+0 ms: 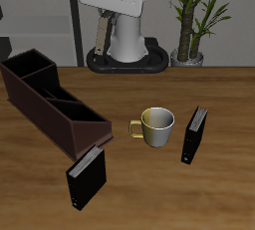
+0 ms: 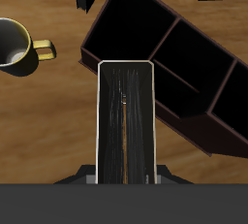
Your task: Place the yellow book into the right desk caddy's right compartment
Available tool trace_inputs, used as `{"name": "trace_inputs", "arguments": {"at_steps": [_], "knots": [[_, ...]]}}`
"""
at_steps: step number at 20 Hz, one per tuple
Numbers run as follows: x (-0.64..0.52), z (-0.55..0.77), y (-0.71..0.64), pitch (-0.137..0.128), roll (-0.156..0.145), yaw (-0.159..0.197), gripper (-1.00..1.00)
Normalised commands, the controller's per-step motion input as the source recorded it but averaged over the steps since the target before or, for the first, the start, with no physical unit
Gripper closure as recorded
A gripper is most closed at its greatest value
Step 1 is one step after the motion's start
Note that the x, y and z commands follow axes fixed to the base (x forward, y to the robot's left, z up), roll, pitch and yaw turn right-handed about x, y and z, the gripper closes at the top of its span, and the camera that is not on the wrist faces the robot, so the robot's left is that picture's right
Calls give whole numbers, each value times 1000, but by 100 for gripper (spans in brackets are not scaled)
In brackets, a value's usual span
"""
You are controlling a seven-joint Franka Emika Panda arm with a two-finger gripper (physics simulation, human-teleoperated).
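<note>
Nearest the table's front edge, a black book (image 1: 87, 177) stands upright just off the near end of the caddy (image 1: 50, 100). It is not part of the task. Farther back, a mug (image 1: 157, 124) sits mid-table with a second black book (image 1: 194, 134) upright beside it. Both stand apart from the caddy.

The caddy lies at an angle, one end near the mug and the other well back. In the wrist view, its widest, squarish end cell (image 2: 131, 29) is the one closest to the mug and appears empty. I take this to be the right compartment.

At the back, the arm is raised high above the table. The claw (image 1: 103, 17) is closed on the yellow book (image 1: 100, 37), which hangs edge-down beneath it, clear of everything. The wrist view shows the book (image 2: 126, 116) end-on over the caddy's nearer wall.

Judgement: the pick-up is done and the carry is in hand; placement is not yet made.

The next move calls for bringing the book over the wide end cell, lining its thin edge up within the walls, lowering it, then releasing. The risk is the book catching a wall or divider.
</note>
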Motion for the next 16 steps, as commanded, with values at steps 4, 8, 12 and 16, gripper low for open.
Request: {"name": "trace_inputs", "arguments": {"at_steps": [4,8,12,16], "knots": [[-365,2,-472,-16,-43,-36,100],[-307,55,-318,-9,-7,-51,100],[-287,145,-423,-19,-40,-110,100],[-223,74,-379,-6,-35,-87,100]]}}
